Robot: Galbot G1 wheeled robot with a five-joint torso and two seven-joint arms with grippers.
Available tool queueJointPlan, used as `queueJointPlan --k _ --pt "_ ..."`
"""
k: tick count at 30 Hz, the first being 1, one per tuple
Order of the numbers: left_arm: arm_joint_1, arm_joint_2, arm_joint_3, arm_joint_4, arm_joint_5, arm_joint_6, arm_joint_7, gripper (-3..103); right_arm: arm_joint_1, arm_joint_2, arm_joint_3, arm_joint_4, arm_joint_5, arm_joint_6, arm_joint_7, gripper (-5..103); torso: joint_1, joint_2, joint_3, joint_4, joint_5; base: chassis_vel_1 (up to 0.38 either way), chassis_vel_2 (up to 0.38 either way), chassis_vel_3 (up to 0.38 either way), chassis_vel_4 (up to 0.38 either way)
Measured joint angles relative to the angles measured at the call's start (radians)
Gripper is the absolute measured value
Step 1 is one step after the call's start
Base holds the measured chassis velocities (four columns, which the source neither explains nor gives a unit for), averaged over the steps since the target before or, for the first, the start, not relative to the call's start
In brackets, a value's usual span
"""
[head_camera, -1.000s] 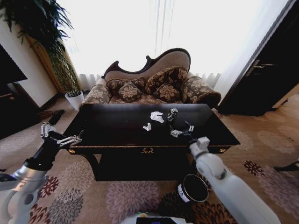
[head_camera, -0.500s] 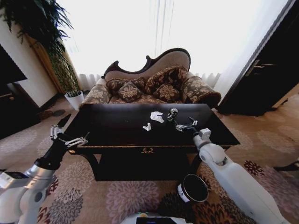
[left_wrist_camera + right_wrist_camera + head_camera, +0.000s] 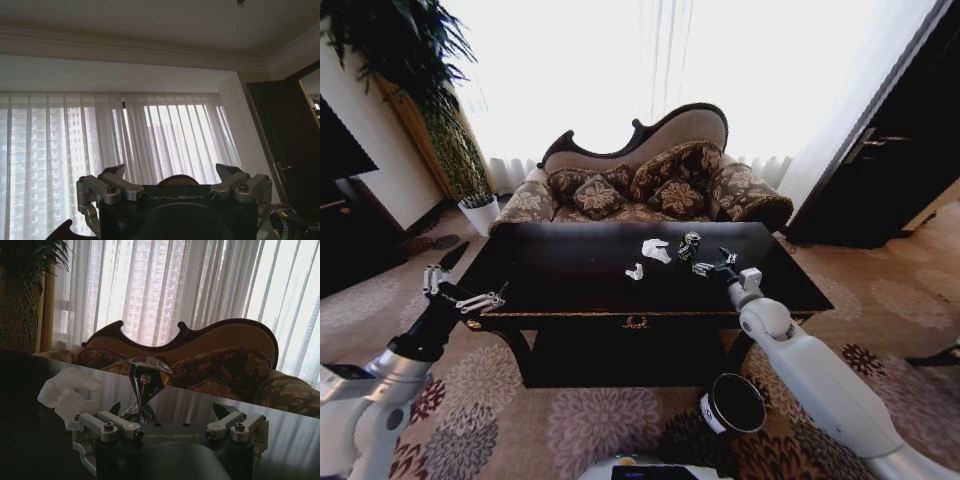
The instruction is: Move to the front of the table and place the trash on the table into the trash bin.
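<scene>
Head view: right gripper [image 3: 710, 265] mid-frame, jaws spread, low over table [image 3: 570, 285], lined up beside can [image 3: 689, 243]. Left gripper [image 3: 460, 292] parked open, lower left.

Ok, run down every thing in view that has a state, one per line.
right gripper: open, low over the table beside the crushed can
left gripper: open, empty, off the table's left end
crushed can: on the table, not gripped
paper scraps: lying on the table
table: trash on it
trash bin: upright on the carpet, mouth open
</scene>
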Motion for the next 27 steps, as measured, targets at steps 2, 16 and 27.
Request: queueJointPlan --k 2,16,27 --pt "-0.001 -0.001 0.002 0.002 0.002 0.0 0.0 100 0.012 0.002 -0.012 -0.006 0.002 -0.002 0.0 100 0.0 0.0 0.0 0.0 0.0 0.0 0.0 0.0 0.0" --pt "0.002 0.008 -0.013 0.041 0.003 -0.015 0.002 100 0.156 0.029 -0.112 -0.118 -0.011 0.005 -0.011 100 0.0 0.0 0.0 0.0002 0.0 0.0 0.0 0.0 0.0" --pt "-0.013 0.013 0.007 0.077 0.014 -0.016 0.002 100 0.185 0.062 -0.16 -0.161 -0.011 0.02 -0.024 99 0.0 0.0 0.0 0.0002 0.0 0.0 0.0 0.0 0.0"
